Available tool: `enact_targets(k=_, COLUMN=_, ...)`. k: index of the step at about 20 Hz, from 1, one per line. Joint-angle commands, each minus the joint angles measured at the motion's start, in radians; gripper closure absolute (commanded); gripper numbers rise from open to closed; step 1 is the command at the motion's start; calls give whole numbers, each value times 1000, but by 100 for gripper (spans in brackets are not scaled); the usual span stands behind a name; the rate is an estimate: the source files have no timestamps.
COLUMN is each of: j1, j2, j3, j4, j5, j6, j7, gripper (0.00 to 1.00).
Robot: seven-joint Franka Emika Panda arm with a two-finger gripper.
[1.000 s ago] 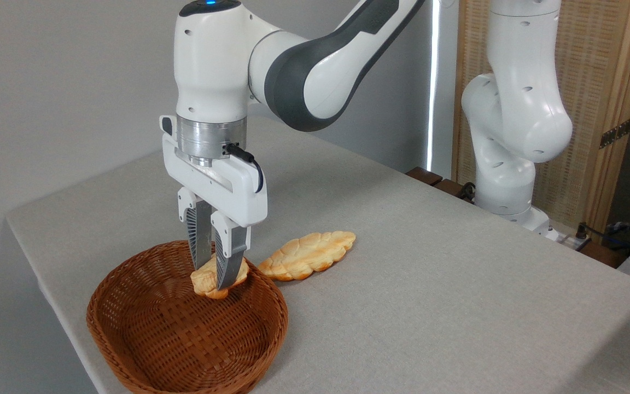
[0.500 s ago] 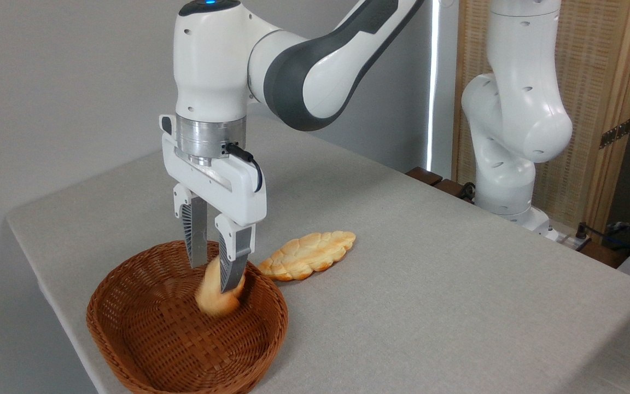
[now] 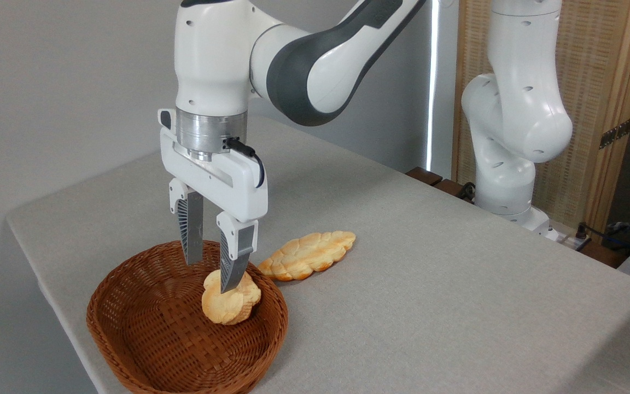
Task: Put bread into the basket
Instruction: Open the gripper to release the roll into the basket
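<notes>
The bread [image 3: 231,302], a small lumpy golden bun, leans against the far inner slope of the basket [image 3: 145,350], a reddish-brown oval wicker one at the table's near left. My gripper [image 3: 209,273] hangs open just above the bun, fingers pointing down, holding nothing. The right fingertip overlaps the bun's top edge in the picture, and whether it touches cannot be told.
A longer flat braided loaf [image 3: 308,254] lies on the grey tablecloth just right of the basket's rim. The arm's white base [image 3: 503,180] stands at the table's far right edge. The table's left edge runs close to the left of the basket.
The fingers opened and let go of the bun, which dropped into the basket and came to rest against its far side. The gripper rose slightly.
</notes>
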Motion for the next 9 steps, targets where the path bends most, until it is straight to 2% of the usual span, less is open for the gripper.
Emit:
enact_targets(k=1, j1=-7, j2=-42, j3=30, j4=1, j5=9, j6=-74, j7=-16, gripper=0)
enact_targets(k=6, j1=-5, j2=-85, j3=33, j4=1, j5=18, j6=-218, j7=-7, gripper=0)
enact_targets(k=9, j1=-4, j2=-96, j3=39, j4=1, j5=18, j6=-251, j7=-2, gripper=0)
